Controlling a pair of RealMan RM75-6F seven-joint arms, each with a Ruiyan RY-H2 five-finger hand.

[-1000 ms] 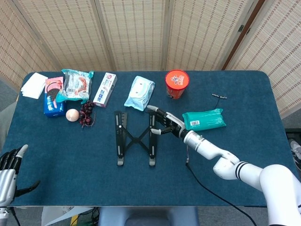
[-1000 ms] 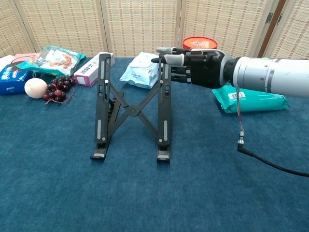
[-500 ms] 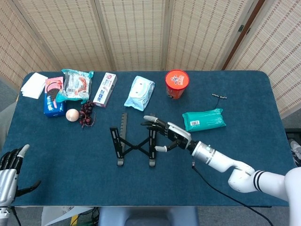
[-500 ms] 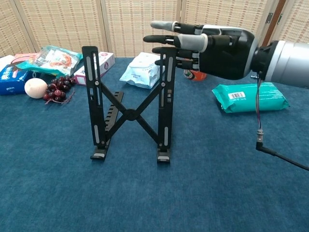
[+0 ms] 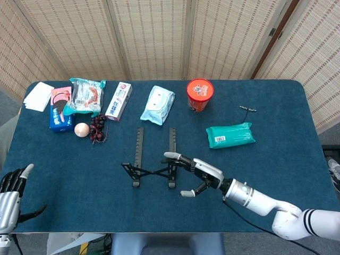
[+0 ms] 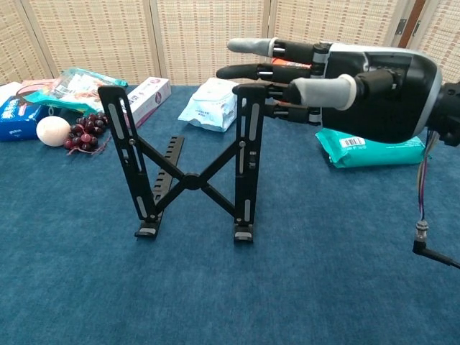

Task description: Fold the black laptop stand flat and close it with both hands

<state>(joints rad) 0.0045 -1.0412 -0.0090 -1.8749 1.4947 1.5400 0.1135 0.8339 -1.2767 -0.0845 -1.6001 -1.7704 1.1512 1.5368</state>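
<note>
The black laptop stand (image 5: 151,170) (image 6: 190,180) stands mid-table on its two front feet, its crossed arms spread and both side rails raised steeply. The left rail leans outward to the left. My right hand (image 5: 199,175) (image 6: 345,86) has its fingers stretched out and apart, with the fingers (image 6: 244,70) against the top of the right rail; it grips nothing. My left hand (image 5: 10,199) hovers at the near left corner with fingers spread, far from the stand, seen only in the head view.
Along the far side lie a white paper (image 5: 38,96), blue cookie pack (image 5: 61,109), snack bag (image 5: 86,95), ball (image 5: 81,129), grapes (image 5: 98,129), toothpaste box (image 5: 119,101), white wipes (image 5: 158,104) and red cup (image 5: 200,94). Green wipes (image 5: 230,134) lie right of the stand. A cable plug (image 6: 422,243) dangles from my right arm.
The stand's rails have swung up from slanting back to nearly upright, the left one leaning out. My right hand moved toward the near edge with the right rail's top. The left hand stayed put.
</note>
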